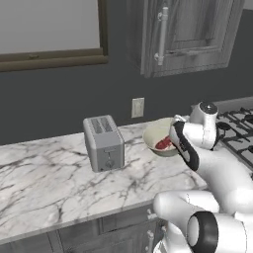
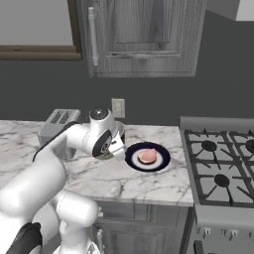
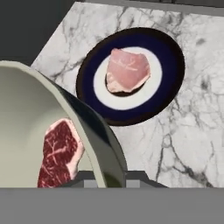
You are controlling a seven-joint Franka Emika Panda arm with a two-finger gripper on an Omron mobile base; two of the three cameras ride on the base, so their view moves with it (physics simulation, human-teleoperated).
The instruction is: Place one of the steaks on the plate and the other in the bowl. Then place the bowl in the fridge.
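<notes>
Tool (image 3: 105,177) on bowl (image 3: 26,113) rim (steak inside)

Pale pink steak (image 3: 127,71) on plate (image 3: 173,70), marble tabletop (image 3: 197,140) beneath. Dark red steak (image 3: 59,153) inside bowl (image 3: 94,131); jaws astride bowl rim.

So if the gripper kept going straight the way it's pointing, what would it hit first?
The gripper already straddles the bowl's rim, so it would press further onto that rim. Beyond it likely lies the marble counter beside the plate; depth is unclear.
</notes>
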